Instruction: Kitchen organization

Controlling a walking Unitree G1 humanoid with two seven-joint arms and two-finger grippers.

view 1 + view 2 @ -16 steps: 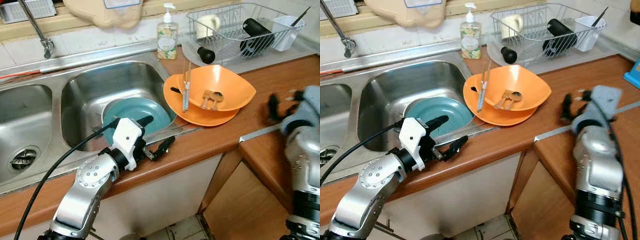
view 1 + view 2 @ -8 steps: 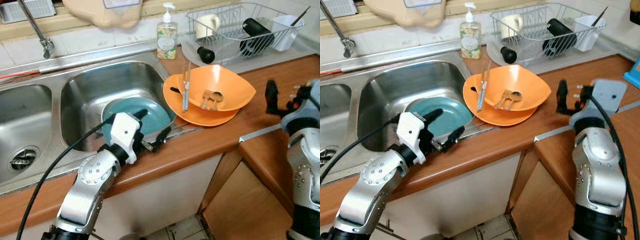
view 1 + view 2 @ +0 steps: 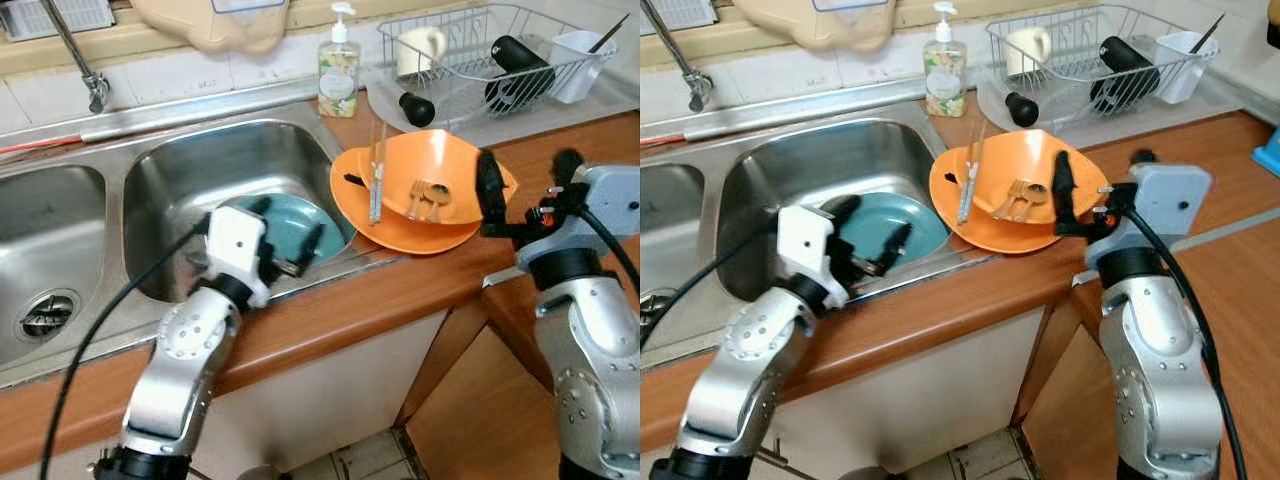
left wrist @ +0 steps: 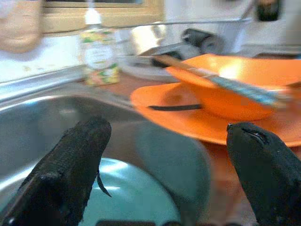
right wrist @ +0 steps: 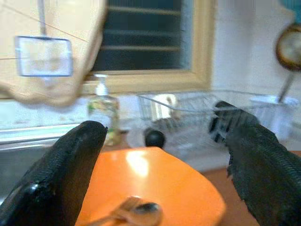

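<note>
Both grippers closing in on dishes at the sink

Head views: left gripper [image 3: 285,232], fingers spread wide, empty, over teal plate [image 3: 290,222] in sink basin [image 3: 180,180]; right gripper [image 3: 525,190], wide, empty, beside orange bowl [image 3: 440,170] w/ spoons [image 3: 425,195], on orange plate [image 3: 985,228]. Wrist views: same. Best approach bowl rim square, slow. Wood counter [image 3: 380,300], dish rack [image 3: 470,55], soap bottle [image 3: 338,55] behind.
</note>
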